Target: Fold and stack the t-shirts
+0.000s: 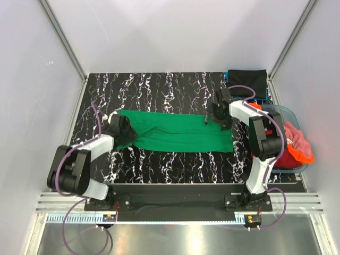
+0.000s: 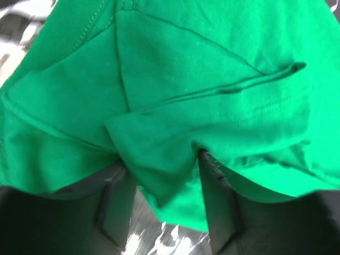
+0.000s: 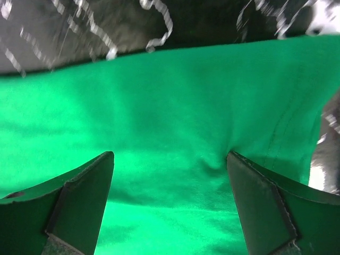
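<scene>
Black marbled table (image 1: 159, 159) is carrying the green t-shirt (image 1: 180, 133), which is lying as a long band across its middle. A black t-shirt (image 1: 247, 79) is sitting folded at the far right. The left claw (image 1: 123, 130) is hovering half-wide at the band's left end, with a loose fold drooping unpinched between its fingers. The right claw (image 1: 218, 114) is gaping wide over the far edge near the right end. Folding end over end is probably calling for a grip on every layer, then a low, square carry across.

Marbled black table (image 1: 159, 164) carries a green t-shirt (image 1: 180, 133) and plastic tub (image 1: 284, 109).
</scene>
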Robot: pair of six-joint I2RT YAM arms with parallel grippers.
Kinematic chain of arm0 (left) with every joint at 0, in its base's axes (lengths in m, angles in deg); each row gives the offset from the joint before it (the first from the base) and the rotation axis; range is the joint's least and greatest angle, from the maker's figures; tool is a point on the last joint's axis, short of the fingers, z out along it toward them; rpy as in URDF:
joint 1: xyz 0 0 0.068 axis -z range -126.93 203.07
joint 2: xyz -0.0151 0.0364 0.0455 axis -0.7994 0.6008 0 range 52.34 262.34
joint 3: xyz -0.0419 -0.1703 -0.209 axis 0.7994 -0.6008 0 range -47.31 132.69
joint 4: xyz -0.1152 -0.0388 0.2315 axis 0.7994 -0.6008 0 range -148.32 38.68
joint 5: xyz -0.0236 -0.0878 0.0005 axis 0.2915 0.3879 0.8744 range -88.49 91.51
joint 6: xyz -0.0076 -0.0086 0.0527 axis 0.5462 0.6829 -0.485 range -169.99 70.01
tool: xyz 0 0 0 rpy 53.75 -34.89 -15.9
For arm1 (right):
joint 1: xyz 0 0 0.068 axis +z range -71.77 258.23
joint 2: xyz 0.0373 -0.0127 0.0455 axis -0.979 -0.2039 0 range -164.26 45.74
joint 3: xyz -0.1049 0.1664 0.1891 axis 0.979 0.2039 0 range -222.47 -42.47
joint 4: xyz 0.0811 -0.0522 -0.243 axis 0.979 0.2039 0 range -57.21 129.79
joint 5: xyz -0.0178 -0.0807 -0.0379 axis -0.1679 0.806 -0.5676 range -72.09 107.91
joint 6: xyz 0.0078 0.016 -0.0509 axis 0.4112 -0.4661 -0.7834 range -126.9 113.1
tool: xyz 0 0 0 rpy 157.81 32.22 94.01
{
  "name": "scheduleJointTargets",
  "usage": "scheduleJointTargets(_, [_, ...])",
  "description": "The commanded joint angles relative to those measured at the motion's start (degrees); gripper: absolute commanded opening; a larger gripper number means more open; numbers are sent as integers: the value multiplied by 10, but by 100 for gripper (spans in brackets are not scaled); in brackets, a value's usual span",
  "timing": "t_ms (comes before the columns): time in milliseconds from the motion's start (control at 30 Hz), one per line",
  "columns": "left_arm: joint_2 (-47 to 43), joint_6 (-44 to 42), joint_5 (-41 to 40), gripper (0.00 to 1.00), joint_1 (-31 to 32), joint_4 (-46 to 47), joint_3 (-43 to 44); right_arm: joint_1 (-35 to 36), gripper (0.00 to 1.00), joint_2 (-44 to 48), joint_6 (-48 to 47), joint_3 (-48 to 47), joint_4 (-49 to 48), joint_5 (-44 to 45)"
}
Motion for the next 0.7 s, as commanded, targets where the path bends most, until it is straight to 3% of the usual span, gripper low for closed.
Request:
scheduleJointTargets(0, [65,-7,-16,49,-3,12,49,30,93,1,23,60,26,-93])
scheduleJointTargets(67, [88,-7,-43,38,-4,-4,78,62,93,17,36,95,23,-104])
scheduleJointTargets(100, [113,-9,-47,24,-4,-16,109,73,94,35,53,117,19,-116])
scheduleJointTargets(233, [189,-26,-56,3,-4,-47,215,137,95,71,101,165,-10,-163])
scheduleJointTargets(367, [305,-60,-31,0,-2,-117,413,242,96,93,170,179,-37,-201])
scheduleJointTargets(500, [430,-99,53,0,8,-145,576,313,97,123,216,145,-61,-252])
scheduleJointTargets(667, [503,-218,142,2,51,-225,801,347,100,163,213,110,-55,-312])
